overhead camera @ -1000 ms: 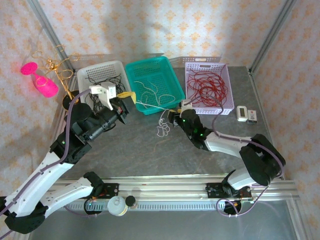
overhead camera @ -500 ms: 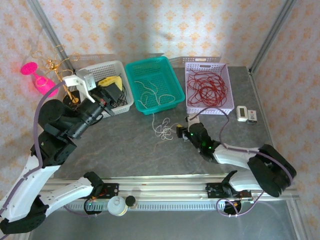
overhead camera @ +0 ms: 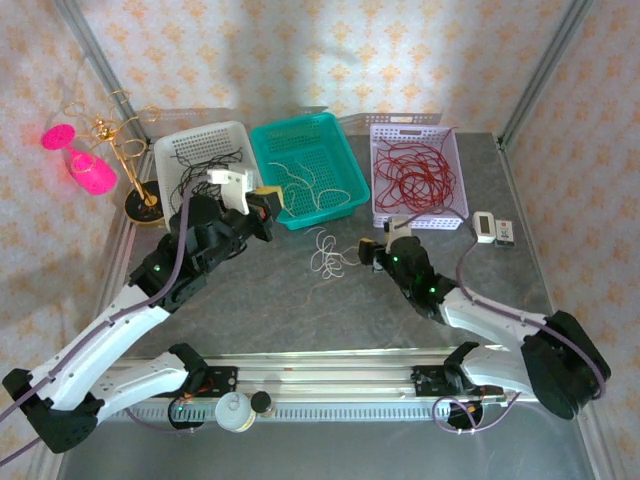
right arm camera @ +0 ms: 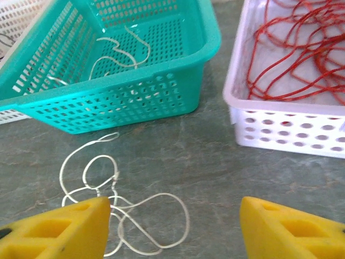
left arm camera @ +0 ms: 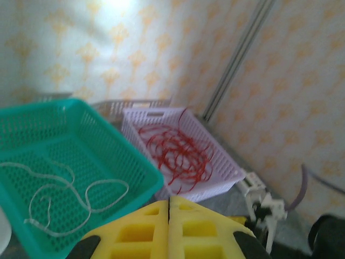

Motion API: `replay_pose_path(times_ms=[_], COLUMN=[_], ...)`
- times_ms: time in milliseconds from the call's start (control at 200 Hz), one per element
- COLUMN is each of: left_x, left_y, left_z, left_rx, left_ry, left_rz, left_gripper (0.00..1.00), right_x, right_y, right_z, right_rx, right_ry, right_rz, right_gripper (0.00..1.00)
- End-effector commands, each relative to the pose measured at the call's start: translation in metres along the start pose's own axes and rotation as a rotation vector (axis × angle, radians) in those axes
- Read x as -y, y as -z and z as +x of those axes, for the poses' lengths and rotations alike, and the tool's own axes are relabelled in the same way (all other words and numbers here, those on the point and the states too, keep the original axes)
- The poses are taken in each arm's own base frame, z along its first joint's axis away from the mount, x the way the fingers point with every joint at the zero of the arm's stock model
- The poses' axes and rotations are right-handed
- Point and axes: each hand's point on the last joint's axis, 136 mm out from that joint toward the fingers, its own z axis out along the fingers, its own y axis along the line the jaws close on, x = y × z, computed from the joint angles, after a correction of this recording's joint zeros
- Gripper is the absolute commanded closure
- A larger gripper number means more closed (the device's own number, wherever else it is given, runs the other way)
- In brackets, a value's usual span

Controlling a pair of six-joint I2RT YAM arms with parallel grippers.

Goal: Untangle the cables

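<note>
A loose white cable [overhead camera: 327, 252] lies in loops on the grey table in front of the teal basket [overhead camera: 340, 150]. My right gripper [overhead camera: 368, 254] stands open just right of it, low over the table. In the right wrist view the cable [right arm camera: 115, 179] runs under the left fingertip [right arm camera: 81, 226], and nothing sits between the jaws [right arm camera: 175, 210]. My left gripper [overhead camera: 268, 196] is shut and empty [left arm camera: 169, 208], hovering by the teal basket's front left corner. More white cables [overhead camera: 303, 186] lie in the teal basket, red cables [overhead camera: 412, 176] in the lilac basket and black cables [overhead camera: 205, 166] in the white basket.
A gold wire stand [overhead camera: 135, 172] and a pink object [overhead camera: 88, 168] stand at the far left. Two small white devices [overhead camera: 494, 229] lie right of the lilac basket [overhead camera: 455, 190]. A metal rail [overhead camera: 330, 365] runs along the near edge.
My right gripper opened and drew back from the teal basket, leaving the white cable on the table. My left gripper swung over the white basket, then back to the teal basket's corner.
</note>
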Motion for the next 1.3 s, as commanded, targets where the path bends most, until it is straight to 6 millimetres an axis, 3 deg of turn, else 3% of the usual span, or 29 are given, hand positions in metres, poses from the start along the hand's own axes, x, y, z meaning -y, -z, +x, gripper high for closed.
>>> replay_pose_path(times_ms=[0,260,410,776,1101,1216,1291], left_x=[0.0,-0.005,-0.006,-0.005,-0.003,-0.004,-0.006], left_y=[0.008,0.003,0.002,-0.004,-0.008,-0.008,-0.008], left_z=[-0.013,0.004,0.008,0.012,0.012,0.012,0.014], left_rx=[0.069,0.017,0.011,-0.002,-0.003,-0.004,-0.006], left_ry=[0.05,0.044,0.045,0.045,0.044,0.04,0.037], left_rz=[-0.001,-0.019,-0.02,-0.013,-0.003,-0.011,-0.018], left_gripper=[1.0,1.0,1.0,1.0,1.0,1.0,0.99], right_x=[-0.008,0.007,0.008,0.023,0.008,0.003,-0.001], right_y=[-0.015,-0.046,-0.058,-0.074,-0.097,-0.093,-0.085], right_z=[0.025,0.05,0.062,0.076,0.07,0.062,0.051], right_rx=[-0.173,-0.24,-0.271,-0.306,-0.296,-0.292,-0.267], right_ry=[-0.063,-0.188,-0.168,-0.19,-0.18,-0.148,-0.122], right_rz=[-0.017,0.099,0.099,0.147,0.079,0.056,0.033], right_gripper=[0.34,0.38,0.48,0.52,0.74,0.85,0.98])
